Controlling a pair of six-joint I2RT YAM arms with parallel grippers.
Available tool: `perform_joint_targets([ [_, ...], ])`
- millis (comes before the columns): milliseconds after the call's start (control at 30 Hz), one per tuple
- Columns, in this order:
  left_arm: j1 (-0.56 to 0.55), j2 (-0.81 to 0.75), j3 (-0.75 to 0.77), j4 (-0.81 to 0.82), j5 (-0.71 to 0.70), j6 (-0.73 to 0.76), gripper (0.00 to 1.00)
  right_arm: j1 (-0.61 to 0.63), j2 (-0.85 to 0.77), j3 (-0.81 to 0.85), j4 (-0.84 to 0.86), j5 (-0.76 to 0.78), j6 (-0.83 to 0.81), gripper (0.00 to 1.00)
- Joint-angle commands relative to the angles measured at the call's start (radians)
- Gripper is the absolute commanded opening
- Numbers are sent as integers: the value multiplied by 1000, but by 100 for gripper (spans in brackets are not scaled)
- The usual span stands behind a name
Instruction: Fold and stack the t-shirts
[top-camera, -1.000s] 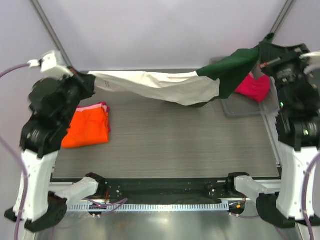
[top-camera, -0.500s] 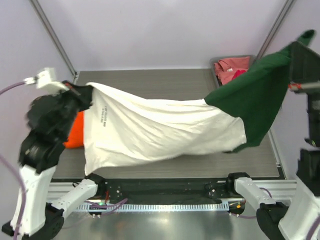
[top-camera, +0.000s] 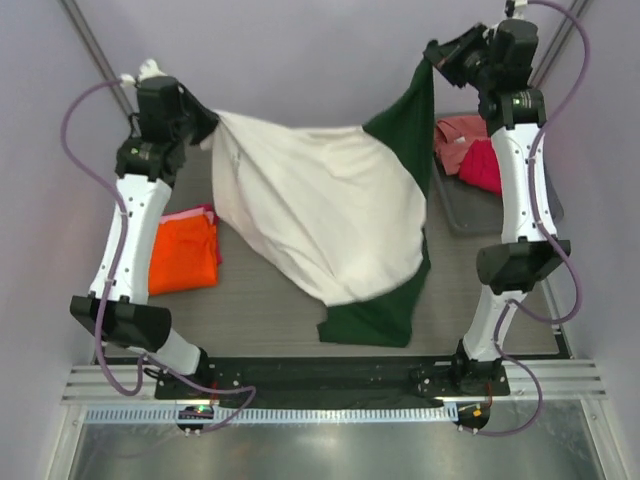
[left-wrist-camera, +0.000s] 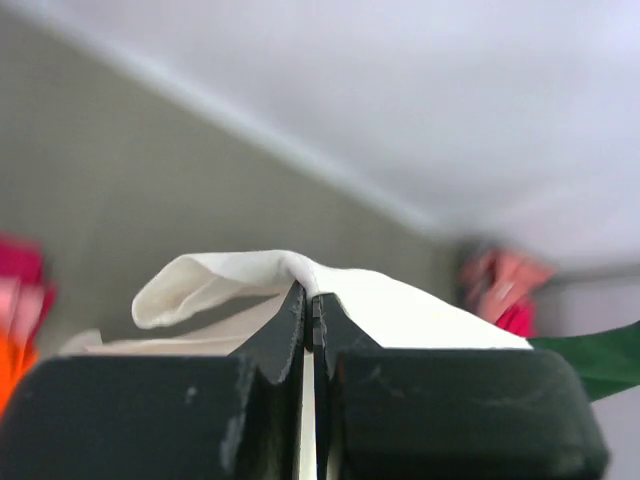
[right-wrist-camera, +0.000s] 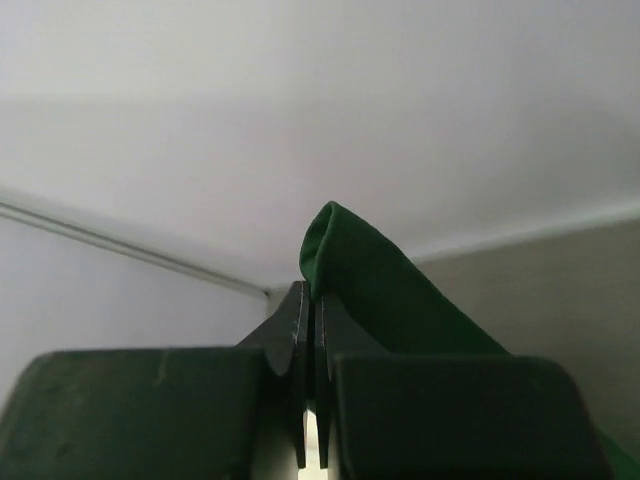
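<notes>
Both arms reach high toward the back, with the cream t-shirt (top-camera: 320, 210) strung between them like washing on a line. The left fingers (left-wrist-camera: 298, 312) are pinched tight on a cream edge. The right fingers (right-wrist-camera: 300, 300) are clamped on the dark green sleeve (right-wrist-camera: 370, 290), so the body hangs open and its lowest part seems to rest on the surface (top-camera: 260, 300). I'd guess it's held up to spread flat before being laid down. A folded orange tee (top-camera: 183, 255) lies at the left, and pink and crimson ones (top-camera: 478, 150) sit in the tray (top-camera: 470, 218) at the right.
</notes>
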Motion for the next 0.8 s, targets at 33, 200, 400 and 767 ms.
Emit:
perform_joint_targets([
  [33, 128, 67, 386, 132, 129, -3, 0, -77, 18, 562, 148, -88, 145, 1],
  [200, 158, 109, 430, 210, 211, 17, 0, -170, -95, 338, 458, -198, 284, 1],
  [400, 158, -89, -146, 549, 102, -2, 0, -170, -333, -120, 637, -347, 236, 1],
  [767, 128, -396, -909, 691, 115, -68, 27, -170, -1138, -1290, 514, -9, 92, 1],
])
